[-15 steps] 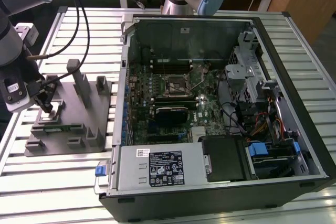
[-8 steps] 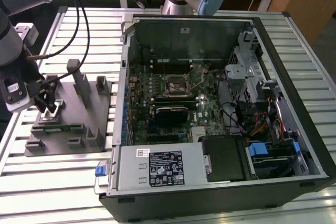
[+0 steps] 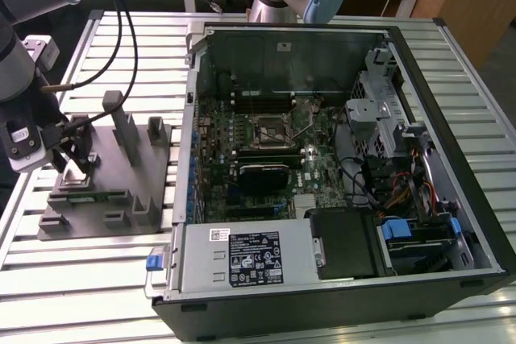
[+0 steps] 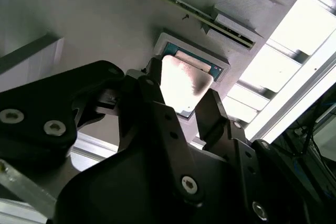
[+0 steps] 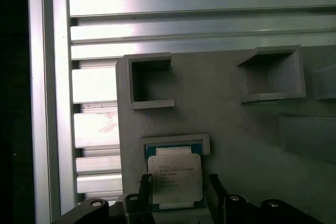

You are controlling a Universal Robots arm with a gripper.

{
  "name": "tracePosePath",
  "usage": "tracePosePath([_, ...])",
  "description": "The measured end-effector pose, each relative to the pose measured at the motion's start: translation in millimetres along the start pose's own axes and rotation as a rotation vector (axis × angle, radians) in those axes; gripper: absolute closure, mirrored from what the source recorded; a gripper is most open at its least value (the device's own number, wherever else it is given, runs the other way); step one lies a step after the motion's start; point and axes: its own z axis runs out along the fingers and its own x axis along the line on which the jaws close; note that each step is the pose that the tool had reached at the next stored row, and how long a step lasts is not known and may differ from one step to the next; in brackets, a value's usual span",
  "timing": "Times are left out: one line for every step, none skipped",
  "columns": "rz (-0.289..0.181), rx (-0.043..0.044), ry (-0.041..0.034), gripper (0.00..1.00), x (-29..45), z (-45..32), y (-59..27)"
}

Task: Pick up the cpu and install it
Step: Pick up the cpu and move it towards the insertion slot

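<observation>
cpu point(image 5: 174, 178) lies flat, pale metal top up, in a shallow recess of the grey fixture point(image 5: 236, 145). in the exterior view the fixture sits at about 9 o'clock from the open computer case point(image 3: 472, 199), well apart from the board inside. the gripper point(image 5: 180, 181) is down over the chip. its fingers point(image 5: 215, 182) are slightly open and straddle two opposite edges, with a thin gap showing on one side, so nothing looks clamped yet. the step in hand seems to be the grasp. to do it well, keep the jaws centred and square to the chip's edges, low enough to catch the thin rim. close gently and evenly so it neither tilts nor skids against the recess wall.
</observation>
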Motion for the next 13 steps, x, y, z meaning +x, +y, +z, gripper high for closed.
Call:
tracePosePath([-0.001, 0.0000, 0.0000, 0.47, 0.0, 0.1, 0.0])
tracePosePath([-0.005, -0.0003, 0.0001, 0.47, 0.0, 0.4, 0.0])
tracePosePath([-0.013, -0.0006, 0.0005, 0.47, 0.0, 0.7, 0.0])
tracePosePath([-0.022, -0.0008, 0.0010, 0.47, 0.1, 0.9, 0.0])
tracePosePath([-0.027, -0.0009, 0.0013, 0.47, 0.1, 1.3, 0.0])
tracePosePath([-0.030, -0.0010, 0.0014, 0.47, 0.1, 1.8, -0.1])
tracePosePath([-0.031, -0.0011, 0.0015, 0.47, 0.1, 2.3, -0.1])
tracePosePath([-0.032, -0.0010, 0.0017, 0.47, 0.1, 2.7, -0.1])
tracePosePath([-0.032, -0.0010, 0.0018, 0.47, 0.1, 2.7, -0.1])
tracePosePath([-0.032, -0.0009, 0.0018, 0.47, 0.1, 2.7, -0.2])
tracePosePath([-0.032, -0.0009, 0.0018, 0.47, 0.1, 2.7, -0.1])
tracePosePath([-0.032, -0.0009, 0.0018, 0.47, 0.1, 2.7, -0.2])
tracePosePath([-0.032, -0.0010, 0.0017, 0.47, 0.1, 2.8, -0.1])
